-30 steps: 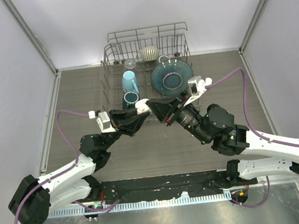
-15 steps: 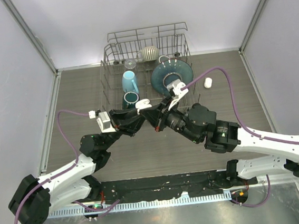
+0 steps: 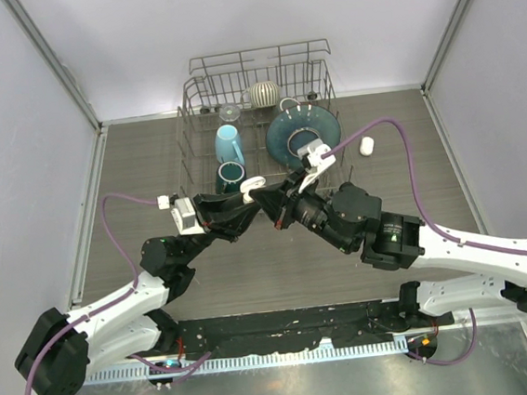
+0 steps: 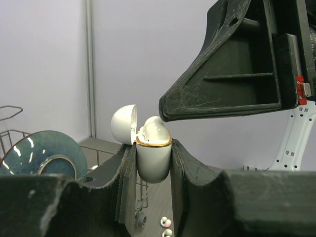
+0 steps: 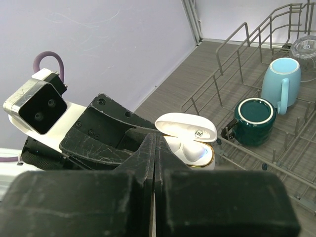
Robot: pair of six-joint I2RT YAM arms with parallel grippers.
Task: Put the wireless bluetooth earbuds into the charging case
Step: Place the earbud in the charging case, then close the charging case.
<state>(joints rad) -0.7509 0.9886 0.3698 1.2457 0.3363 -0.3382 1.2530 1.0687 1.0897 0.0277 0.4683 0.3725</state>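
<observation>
Wood-grain table, dish rack behind. Left tool clamps open charging case, earbuds seated. Right tool shut, empty, at case. Likely next: flip lid closed.

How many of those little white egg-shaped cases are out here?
2. One charging case, lid open, is clamped in the left gripper; the other lies on the table, right of the dish rack. More could be hidden behind the arms.
</observation>
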